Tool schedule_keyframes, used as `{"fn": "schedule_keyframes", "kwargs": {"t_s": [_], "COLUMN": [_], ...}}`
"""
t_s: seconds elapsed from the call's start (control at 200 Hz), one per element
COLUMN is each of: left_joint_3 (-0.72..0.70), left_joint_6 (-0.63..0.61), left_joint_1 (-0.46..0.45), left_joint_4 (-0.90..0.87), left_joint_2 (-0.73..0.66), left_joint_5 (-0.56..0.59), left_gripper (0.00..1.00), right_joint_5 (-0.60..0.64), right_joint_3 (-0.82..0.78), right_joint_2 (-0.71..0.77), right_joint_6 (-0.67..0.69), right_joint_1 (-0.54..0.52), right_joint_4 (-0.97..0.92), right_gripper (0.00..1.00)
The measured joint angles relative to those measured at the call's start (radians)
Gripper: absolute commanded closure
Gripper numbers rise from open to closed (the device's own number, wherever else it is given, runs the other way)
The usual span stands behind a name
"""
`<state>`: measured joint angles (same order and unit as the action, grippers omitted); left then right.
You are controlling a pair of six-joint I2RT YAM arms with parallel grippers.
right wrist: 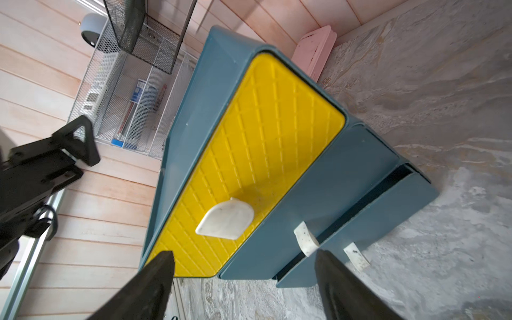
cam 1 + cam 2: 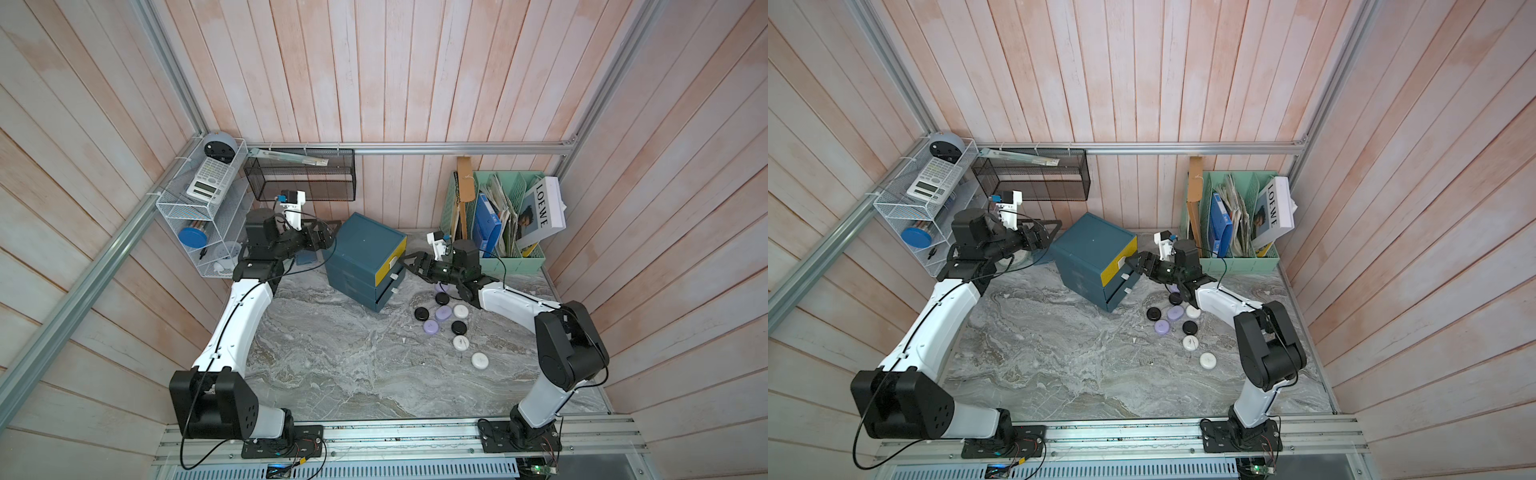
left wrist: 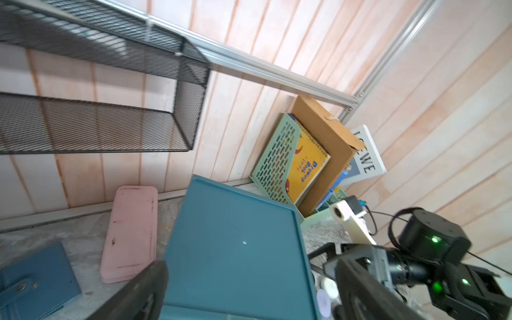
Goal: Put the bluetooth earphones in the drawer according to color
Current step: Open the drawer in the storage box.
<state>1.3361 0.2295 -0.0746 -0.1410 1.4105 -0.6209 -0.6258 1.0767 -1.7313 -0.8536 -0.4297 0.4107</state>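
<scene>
Right wrist view: shows right fingers spread wide, empty, just short of drawer, white handle ahead between them. Finds left fingers wide apart, empty, at drawer's rear; earphones on worktop behind right fingers.

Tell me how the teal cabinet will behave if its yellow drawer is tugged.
The cabinet looks like thin hollow plastic, so probably light; on the smooth tabletop it may slide instead of letting the yellow drawer out. The open left pincer behind it could brace it. The small rounded handle may slip.
</scene>
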Motion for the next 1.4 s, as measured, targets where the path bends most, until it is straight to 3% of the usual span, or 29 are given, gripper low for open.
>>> {"fn": "schedule_keyframes", "kwargs": {"t_s": [0.185,0.365,0.595,0.835,1.04,1.3,1.4], "left_joint_3": [0.003,0.003,-0.02,-0.02,-0.02,-0.018,-0.008], "left_joint_6": [-0.117,-0.175,-0.211,-0.218,-0.216,-0.193,-0.188], "left_joint_1": [-0.164,-0.192,-0.224,-0.234,-0.235,-0.235,-0.235], "left_joint_4": [-0.107,-0.182,-0.193,-0.222,-0.235,-0.216,-0.21], "left_joint_2": [0.017,0.054,0.063,0.097,0.119,0.14,0.154], "left_joint_5": [0.061,0.112,0.159,0.197,0.207,0.216,0.227], "left_gripper": [0.0,0.01,0.22,0.56,0.61,0.78,0.79], "right_joint_5": [0.053,0.081,0.094,0.101,0.101,0.101,0.098], "right_joint_3": [-0.033,-0.043,-0.043,-0.043,-0.042,-0.034,-0.033], "right_joint_2": [0.0,-0.005,-0.054,-0.075,-0.075,-0.092,-0.101], "right_joint_6": [-0.069,-0.127,-0.194,-0.22,-0.23,-0.261,-0.281], "right_joint_1": [-0.044,-0.072,-0.071,-0.071,-0.071,-0.071,-0.071], "right_joint_4": [0.071,0.146,0.213,0.234,0.249,0.268,0.279], "right_gripper": [0.17,0.19,0.23,0.25,0.26,0.31,0.34]}}
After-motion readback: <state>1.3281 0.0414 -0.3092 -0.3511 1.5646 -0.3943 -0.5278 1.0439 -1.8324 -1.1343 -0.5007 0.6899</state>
